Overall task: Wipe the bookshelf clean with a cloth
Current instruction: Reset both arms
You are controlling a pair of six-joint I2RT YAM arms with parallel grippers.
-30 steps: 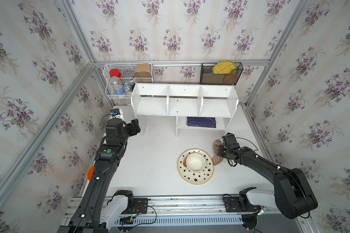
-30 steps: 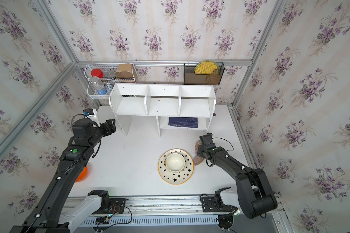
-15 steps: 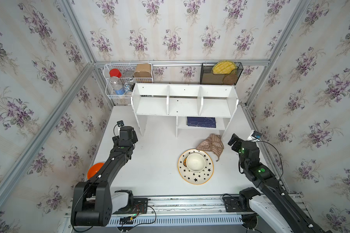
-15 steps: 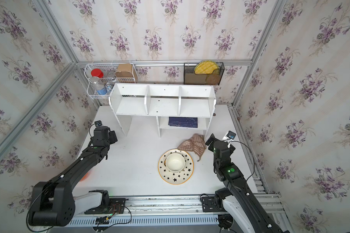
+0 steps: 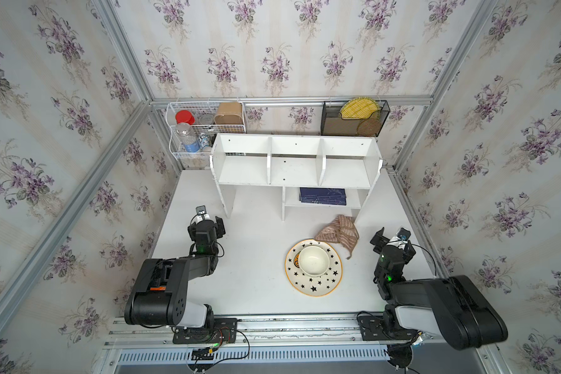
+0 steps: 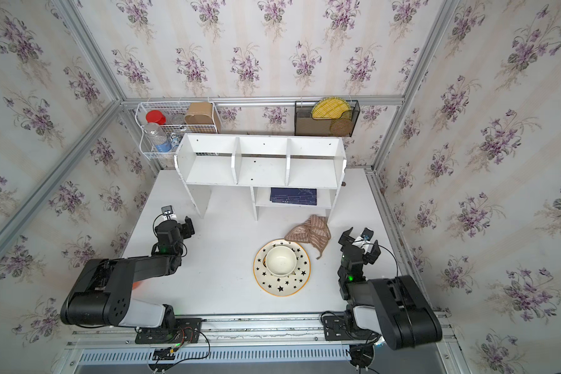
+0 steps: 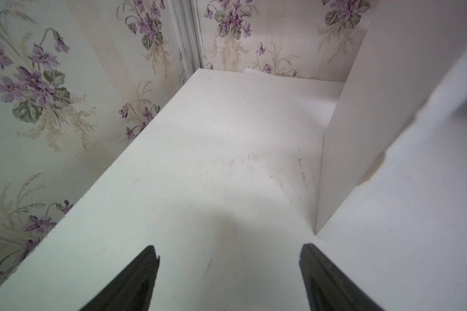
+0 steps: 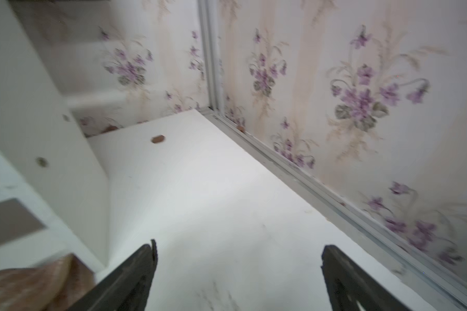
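Observation:
The white bookshelf (image 5: 295, 168) (image 6: 259, 168) stands at the back of the table, its three upper compartments bare. The striped pinkish-tan cloth (image 5: 337, 230) (image 6: 310, 230) lies crumpled on the table by the shelf's right leg, with no gripper touching it. My right gripper (image 5: 392, 242) (image 6: 360, 242) (image 8: 237, 250) is open and empty to the right of the cloth (image 8: 25, 285). Over bare table near the shelf's left leg (image 7: 375, 121), my left gripper (image 5: 208, 221) (image 6: 175, 226) (image 7: 229, 253) is open and empty too.
A star-patterned plate (image 5: 314, 288) with a cream bowl (image 5: 314, 259) sits just in front of the cloth. A dark blue book (image 5: 323, 196) lies on the lower shelf. A wire basket (image 5: 204, 129) and a black mesh rack (image 5: 353, 118) hang on the back wall.
My right gripper opened and let go of the cloth, which now lies spread by the shelf leg. Both arms have drawn back and folded toward the front rail.

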